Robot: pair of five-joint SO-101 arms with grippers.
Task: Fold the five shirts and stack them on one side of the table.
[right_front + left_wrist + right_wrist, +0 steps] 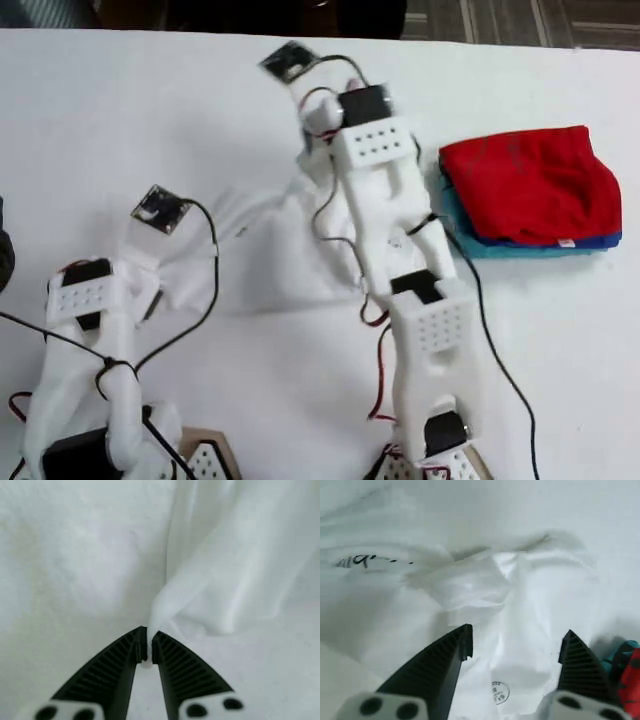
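A white shirt lies crumpled on the white table between the two arms. My left gripper is shut on a pinched ridge of the white shirt, near its left edge in the high view. My right gripper stands open just above the white shirt, over a bunched fold with a small round label; in the high view it sits at the shirt's far end. A folded stack lies at the right, red on top of blue and teal.
The stack's edge shows close beside the right gripper's finger. Cables trail from both arms across the table. The arm bases stand at the near edge. The far left of the table has a dark object at its edge.
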